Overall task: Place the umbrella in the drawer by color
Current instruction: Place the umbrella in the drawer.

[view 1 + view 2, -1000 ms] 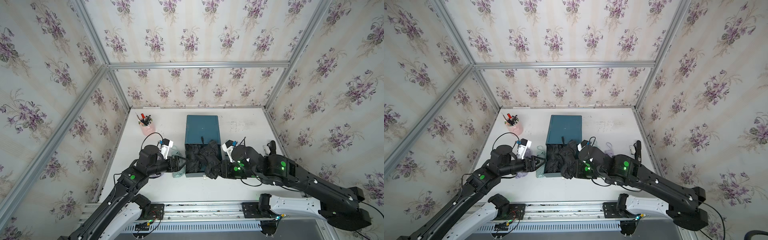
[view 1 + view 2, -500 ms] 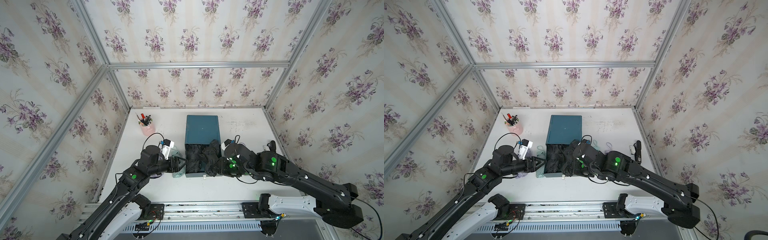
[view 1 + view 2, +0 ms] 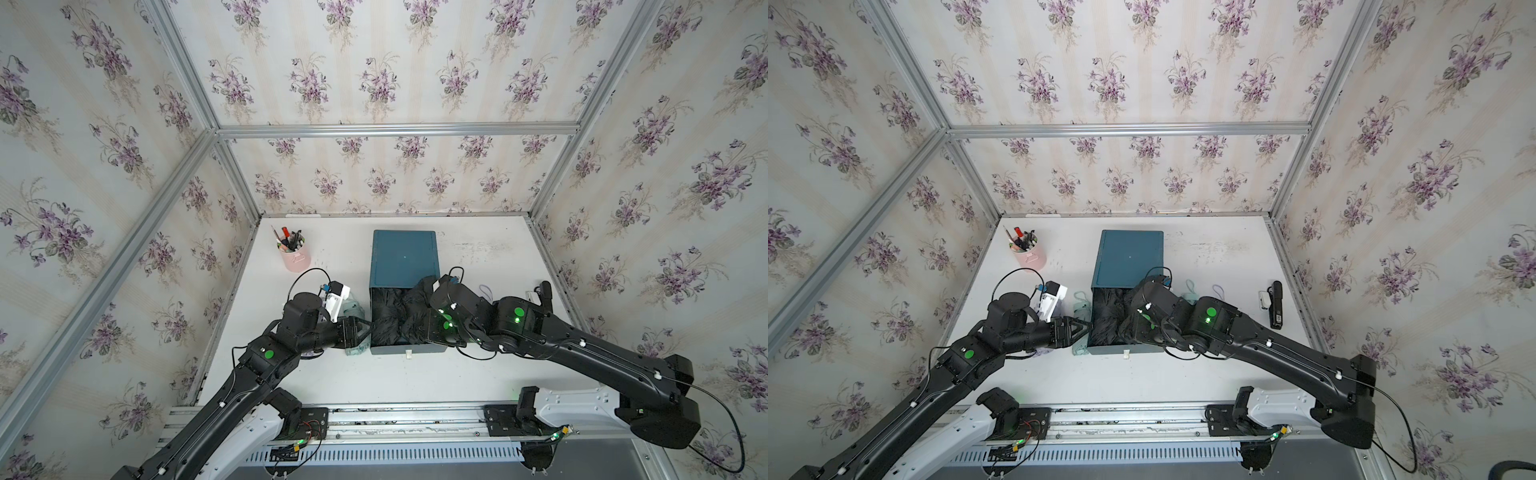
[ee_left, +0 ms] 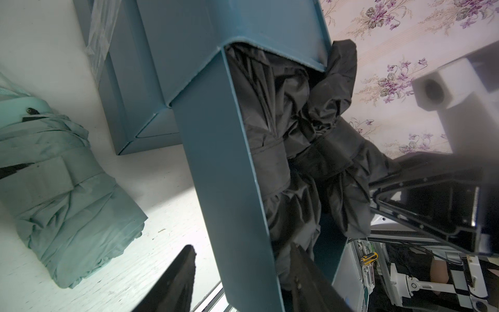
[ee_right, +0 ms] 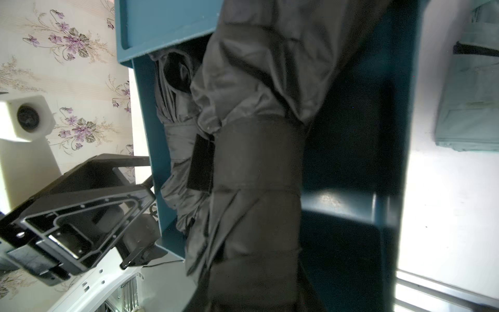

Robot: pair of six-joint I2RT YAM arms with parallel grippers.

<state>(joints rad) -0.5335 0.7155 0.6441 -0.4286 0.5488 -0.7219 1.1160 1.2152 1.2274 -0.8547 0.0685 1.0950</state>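
Two arms meet at the teal cabinet (image 3: 405, 257) in the middle of the white table (image 3: 478, 374). Near the table's far left corner stands a pink pen cup (image 3: 296, 257). Closer to the near edge, a folded mint umbrella (image 4: 62, 194) lies on the table just beside the cabinet's left side. The left gripper (image 4: 241, 247) is open and straddles the left wall of the pulled-out top drawer (image 3: 409, 349), with one finger outside over the table and the other inside against black fabric. That drawer juts toward the near edge with a white pull tab (image 3: 409, 354) on its front. A folded black umbrella (image 5: 178, 151) lies in it along the left wall. The right gripper (image 3: 426, 328) is closed on a second black umbrella (image 5: 256, 175), its fingers buried in the fabric. This bundle hangs lengthwise over the drawer, one end reaching the cabinet's front right corner. Right of the cabinet, a second mint umbrella (image 5: 469, 108) lies on the table. A slim black object (image 3: 1276, 305) sits near the right edge.
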